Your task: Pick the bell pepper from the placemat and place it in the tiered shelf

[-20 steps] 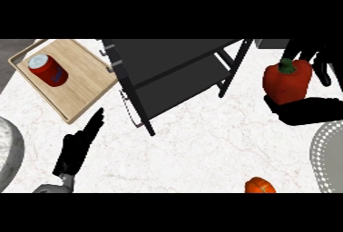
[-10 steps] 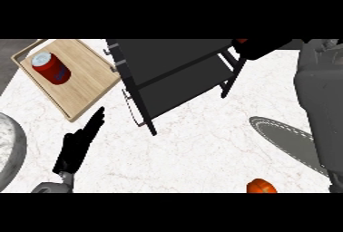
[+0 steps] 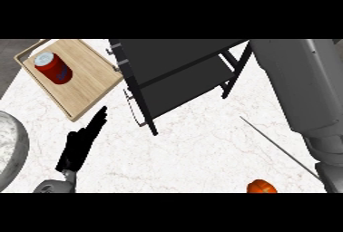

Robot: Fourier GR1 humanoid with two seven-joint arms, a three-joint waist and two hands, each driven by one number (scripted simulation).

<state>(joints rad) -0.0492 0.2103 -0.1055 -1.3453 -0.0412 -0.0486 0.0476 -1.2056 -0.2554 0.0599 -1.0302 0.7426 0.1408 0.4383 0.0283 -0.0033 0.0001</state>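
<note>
Head view, looking steeply down at a white marbled counter [image 3: 194, 149].

Left hand [image 3: 79, 146]: black, lower left, resting flat w/ fingers straight and together, tips pointing up and slightly right toward the tray. Holds nothing.

Right arm [image 3: 301, 90]: big grey forearm running down the right side, from the top edge to the lower right corner. The right hand itself doesn't show, so can't tell what its fingers are doing.

Tiered shelf [image 3: 178, 72]: dark, black-framed unit at top centre, tilted in the view, two dark levels visible, legs on the counter. Nothing visible on the levels that show.

Bell pepper: not visible in this view, so its place, long axis and which way it points can't be told.

Wooden tray [image 3: 84, 90]: light wood, upper left, just left of the shelf. A red can [image 3: 53, 69] w/ silver top stands upright on it.

Orange-red rounded object [image 3: 261, 186]: at the bottom edge, right of centre, partly cut off.

Grey rounded rim [image 3: 15, 149]: left edge, beside the left hand.

Thin grey edge [image 3: 278, 147]: slanting line on the counter by the right arm; can't tell what it is.
</note>
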